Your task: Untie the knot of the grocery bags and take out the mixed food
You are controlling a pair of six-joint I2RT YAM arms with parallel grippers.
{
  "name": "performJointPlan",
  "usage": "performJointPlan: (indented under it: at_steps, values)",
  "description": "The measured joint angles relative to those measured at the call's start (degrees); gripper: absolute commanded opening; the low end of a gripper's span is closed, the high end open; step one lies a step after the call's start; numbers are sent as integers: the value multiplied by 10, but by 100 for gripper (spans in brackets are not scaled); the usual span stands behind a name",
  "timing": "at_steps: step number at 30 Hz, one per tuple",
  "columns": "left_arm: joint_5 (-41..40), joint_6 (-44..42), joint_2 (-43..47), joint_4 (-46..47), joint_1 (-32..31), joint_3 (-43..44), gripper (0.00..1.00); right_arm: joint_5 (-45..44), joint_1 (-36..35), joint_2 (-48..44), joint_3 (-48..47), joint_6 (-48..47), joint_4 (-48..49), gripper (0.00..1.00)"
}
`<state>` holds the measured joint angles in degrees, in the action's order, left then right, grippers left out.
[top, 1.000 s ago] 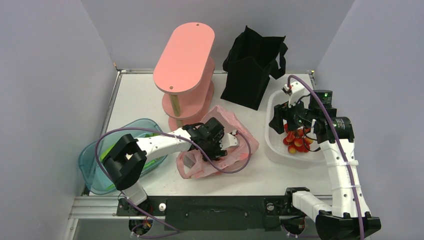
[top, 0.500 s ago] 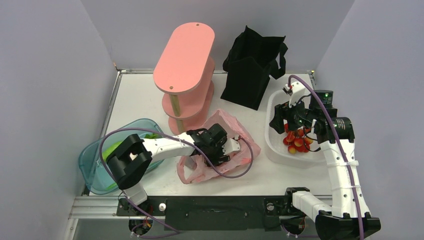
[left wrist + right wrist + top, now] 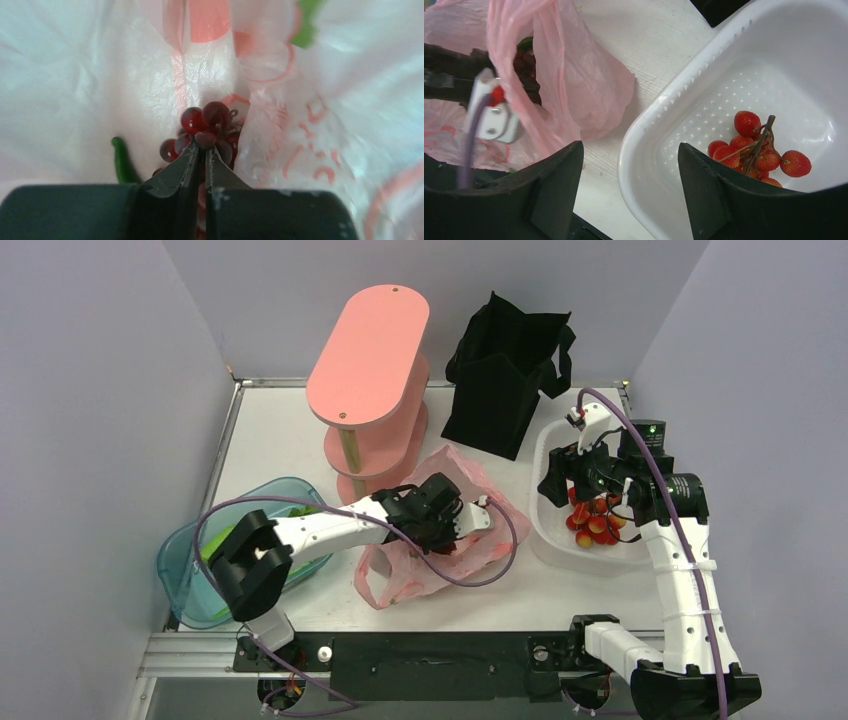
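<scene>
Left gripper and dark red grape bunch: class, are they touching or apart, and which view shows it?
Touching. The left wrist view shows the left gripper shut, its tips pressed into the grape bunch inside the pink bag.

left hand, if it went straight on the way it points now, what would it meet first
The grape bunch: the left hand is shut with its tips right on it, inside the pink bag. Past the grapes the bag's film looks next, though depth is unclear.
</scene>
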<state>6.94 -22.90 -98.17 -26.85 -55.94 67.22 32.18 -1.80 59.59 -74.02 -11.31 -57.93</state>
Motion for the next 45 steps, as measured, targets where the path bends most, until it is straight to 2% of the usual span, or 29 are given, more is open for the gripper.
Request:
performJointPlan:
  at_steps: [7, 13, 20, 27, 31, 36, 45]
  values:
    - [16, 0, 143, 18, -5, 0, 0, 5, 0, 0, 0, 1, 0, 65]
    - [34, 0, 225, 65, -5, -19, 0, 17, 0, 0, 0, 2, 0, 65]
    - [48, 23, 262, 100, -5, -23, 0, 52, -2, 0, -10, 2, 2, 68]
    - [64, 75, 263, 104, 18, 40, 0, 108, -33, -14, -20, -3, 17, 74]
    - [82, 107, 263, 112, 38, 87, 0, 124, -72, -82, 33, 13, 106, 78]
    - [106, 127, 263, 131, 46, 116, 0, 110, -159, -172, 118, 30, 220, 84]
    - [155, 144, 261, 134, 47, 137, 0, 18, -320, -120, 130, 35, 381, 90]
